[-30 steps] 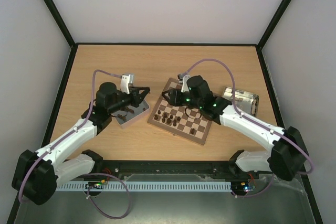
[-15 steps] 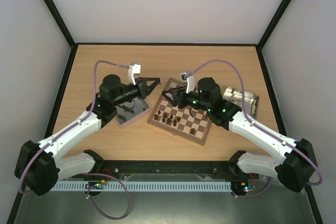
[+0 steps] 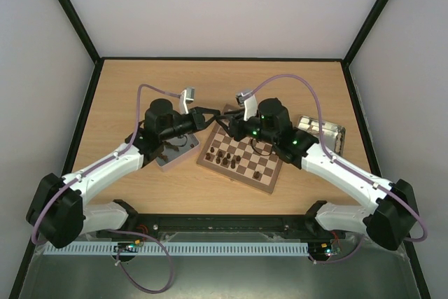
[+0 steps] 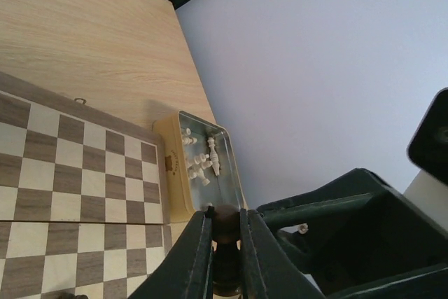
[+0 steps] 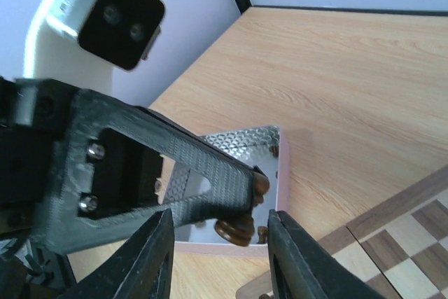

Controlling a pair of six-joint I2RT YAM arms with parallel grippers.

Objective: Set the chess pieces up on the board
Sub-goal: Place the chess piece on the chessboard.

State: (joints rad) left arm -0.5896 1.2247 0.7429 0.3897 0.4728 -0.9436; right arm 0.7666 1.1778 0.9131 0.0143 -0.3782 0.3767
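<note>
Over wood counter [image 3: 140, 82], leaving grey tray [image 3: 168, 162], now reaching board's [image 3: 241, 162] far-left corner; clamping dark piece [image 5: 234, 230] in shut left claw [image 3: 211, 114]; bracketing it w/ half-open, empty right claw [image 5: 220, 243], prob. handing over.

Left gripper [image 3: 213, 113] brought a chess piece [image 4: 225, 225] to right gripper [image 3: 226, 126].

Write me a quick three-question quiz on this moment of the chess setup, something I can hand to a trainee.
1. True or false: the left gripper is empty.
2. Where do the cream pieces lie? A) on the board B) in the yellow-sided tray C) in the grey tray
3. How do the jaws of the right gripper stand?

Key
1. False: it is shut on a dark chess piece.
2. B.
3. Open, with one finger on each side of that piece and a gap showing on both sides.
</note>
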